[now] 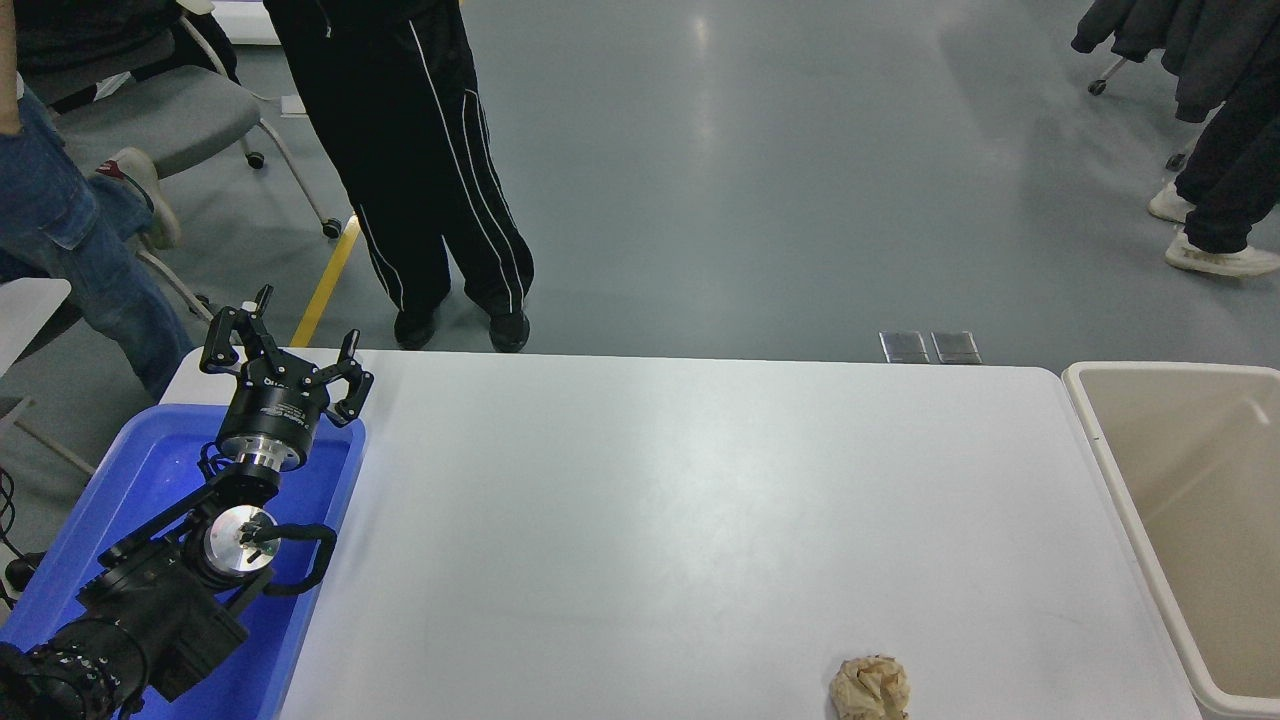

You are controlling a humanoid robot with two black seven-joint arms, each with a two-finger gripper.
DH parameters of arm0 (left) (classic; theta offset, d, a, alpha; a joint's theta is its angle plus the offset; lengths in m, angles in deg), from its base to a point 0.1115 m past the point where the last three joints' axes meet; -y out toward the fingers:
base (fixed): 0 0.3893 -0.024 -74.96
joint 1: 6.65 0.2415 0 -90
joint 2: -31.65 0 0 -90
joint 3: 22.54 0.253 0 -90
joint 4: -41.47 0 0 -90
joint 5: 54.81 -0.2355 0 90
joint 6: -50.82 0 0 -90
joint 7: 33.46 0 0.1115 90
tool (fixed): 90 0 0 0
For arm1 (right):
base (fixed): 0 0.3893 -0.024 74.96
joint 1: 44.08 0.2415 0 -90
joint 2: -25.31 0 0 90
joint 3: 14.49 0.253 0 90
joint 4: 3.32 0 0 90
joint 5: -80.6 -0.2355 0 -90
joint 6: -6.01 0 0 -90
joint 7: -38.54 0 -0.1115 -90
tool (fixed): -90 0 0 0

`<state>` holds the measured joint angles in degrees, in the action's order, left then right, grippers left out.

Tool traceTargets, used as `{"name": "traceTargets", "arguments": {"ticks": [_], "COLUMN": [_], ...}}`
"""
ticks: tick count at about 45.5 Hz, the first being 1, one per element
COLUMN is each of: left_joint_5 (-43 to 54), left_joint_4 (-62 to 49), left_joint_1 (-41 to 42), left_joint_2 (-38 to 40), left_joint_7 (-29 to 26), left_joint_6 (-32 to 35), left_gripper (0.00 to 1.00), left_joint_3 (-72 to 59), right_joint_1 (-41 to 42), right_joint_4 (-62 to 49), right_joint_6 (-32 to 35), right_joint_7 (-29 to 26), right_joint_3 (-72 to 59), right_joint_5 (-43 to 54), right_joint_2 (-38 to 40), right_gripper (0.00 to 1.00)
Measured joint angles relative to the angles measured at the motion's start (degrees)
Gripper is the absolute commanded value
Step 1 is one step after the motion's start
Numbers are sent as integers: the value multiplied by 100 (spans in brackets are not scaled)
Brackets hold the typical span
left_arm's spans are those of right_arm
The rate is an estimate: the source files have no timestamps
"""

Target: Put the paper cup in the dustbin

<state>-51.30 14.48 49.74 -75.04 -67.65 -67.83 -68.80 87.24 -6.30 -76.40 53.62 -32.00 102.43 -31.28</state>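
The paper cup is out of view. The dustbin (1100, 440), a large beige rectangular bin with a thick rim, stands off the table's right end; the part of its inside that shows holds nothing. My left gripper (283, 350) is parked at the lower left above the blue tray, its fingers spread open and empty. My right arm and gripper are out of view.
A blue plastic tray (150, 470) sits at the table's left end under my left arm. A crumpled tan paper ball (870, 688) lies near the front edge at the right. A person in black trousers (430, 180) stands at the far side; other people are at the left and upper right.
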Motion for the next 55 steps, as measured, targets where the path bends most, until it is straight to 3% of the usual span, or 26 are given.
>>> {"name": "traceTargets", "arguments": {"ticks": [26, 41, 55], "left_joint_5": [0, 1, 2], "left_joint_4": [0, 0, 0], "left_joint_1": [-5, -5, -4], "left_joint_2": [0, -1, 0], "left_joint_7": [0, 0, 0], "left_joint_6": [0, 0, 0], "left_gripper": [100, 100, 100], "left_joint_3": [-5, 0, 2], "right_joint_1": [461, 669, -125], "right_joint_4": [203, 2126, 3922], "right_joint_6": [40, 2, -164], "right_joint_7": [1, 19, 27], "right_joint_3": [1041, 3070, 5669], "right_joint_5": [-563, -825, -871], "right_joint_2": [82, 964, 980], "right_gripper": [100, 100, 100]}}
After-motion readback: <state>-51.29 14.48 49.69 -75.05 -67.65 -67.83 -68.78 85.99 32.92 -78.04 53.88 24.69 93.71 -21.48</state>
